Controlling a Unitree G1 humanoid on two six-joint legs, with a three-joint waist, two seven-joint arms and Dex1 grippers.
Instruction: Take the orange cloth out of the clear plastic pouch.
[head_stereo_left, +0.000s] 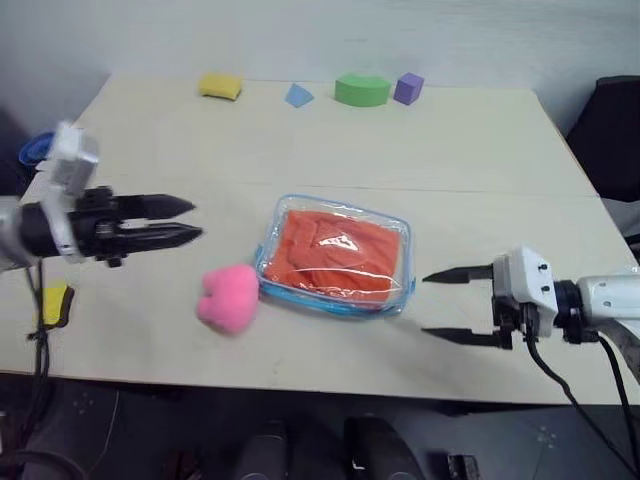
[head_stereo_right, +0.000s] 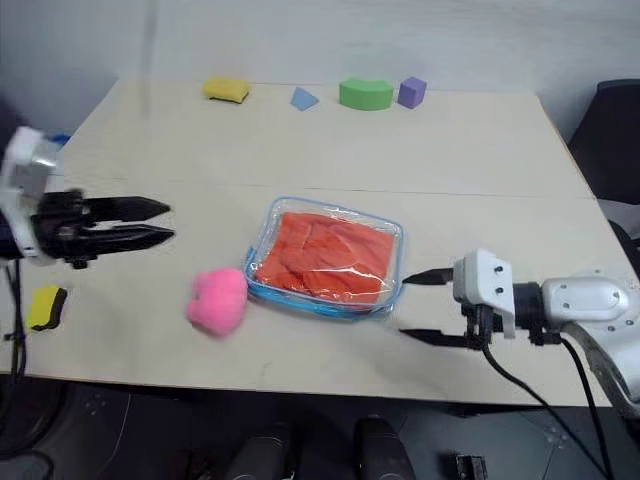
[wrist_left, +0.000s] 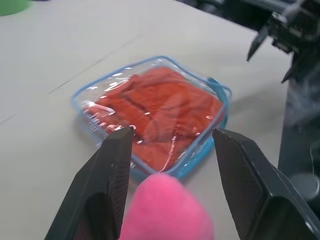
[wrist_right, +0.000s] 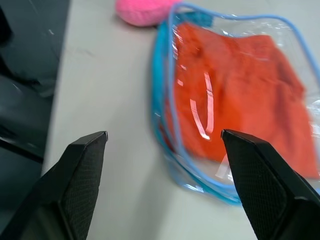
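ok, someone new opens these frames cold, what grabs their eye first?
The orange cloth sealed inside the clear plastic pouch in the middle of the table, with a fluffy pink pompom lying at the pouch's left corner. Next, the two arms flanking it: the left gripper and the right gripper both point inward at the pouch, jaws apart, touching nothing.

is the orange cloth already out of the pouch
No, the orange cloth lies inside the clear plastic pouch on the table, and neither open gripper touches it.
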